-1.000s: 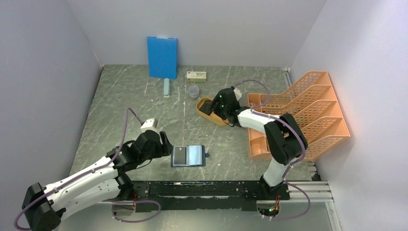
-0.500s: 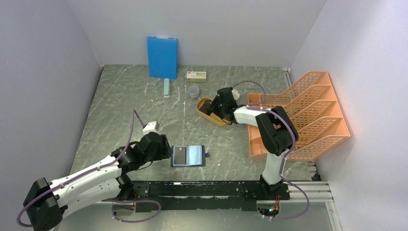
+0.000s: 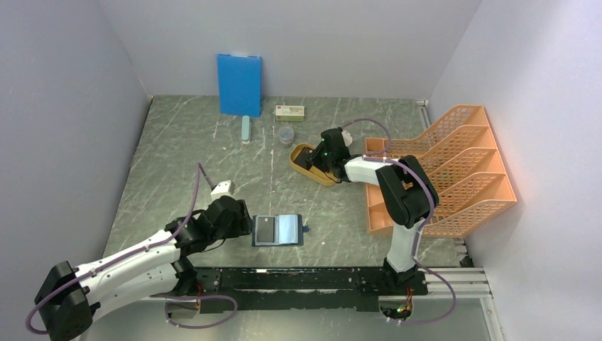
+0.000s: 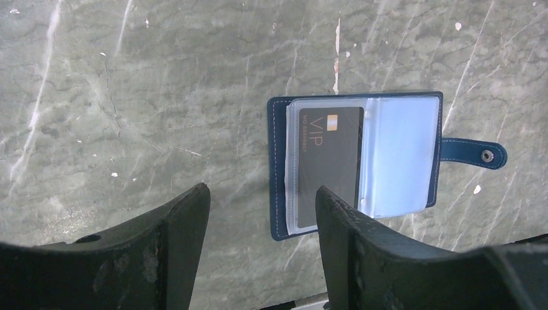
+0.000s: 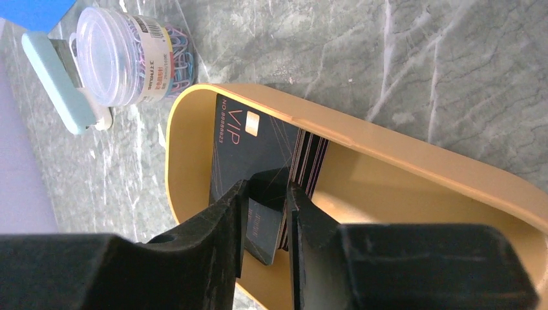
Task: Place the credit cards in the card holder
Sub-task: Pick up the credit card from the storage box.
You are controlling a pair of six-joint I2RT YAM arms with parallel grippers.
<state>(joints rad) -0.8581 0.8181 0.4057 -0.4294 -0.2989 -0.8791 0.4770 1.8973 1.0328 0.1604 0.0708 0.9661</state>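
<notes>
Grey bench (image 4: 129, 97): left fingers (image 4: 174, 245) stood spread near the navy folding card holder (image 4: 397, 155); right fingers (image 5: 213, 239) straddled a black plastic card (image 5: 239, 148), pinch unconfirmed; we judged it stiff, slick, best edge-held.

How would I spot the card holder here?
On the grey marble table, look near the front edge, just ahead of the left gripper. The card holder lies open there, a black card inside. Unlike the big bright-blue board, it is small, navy, with a clasp tab.
</notes>
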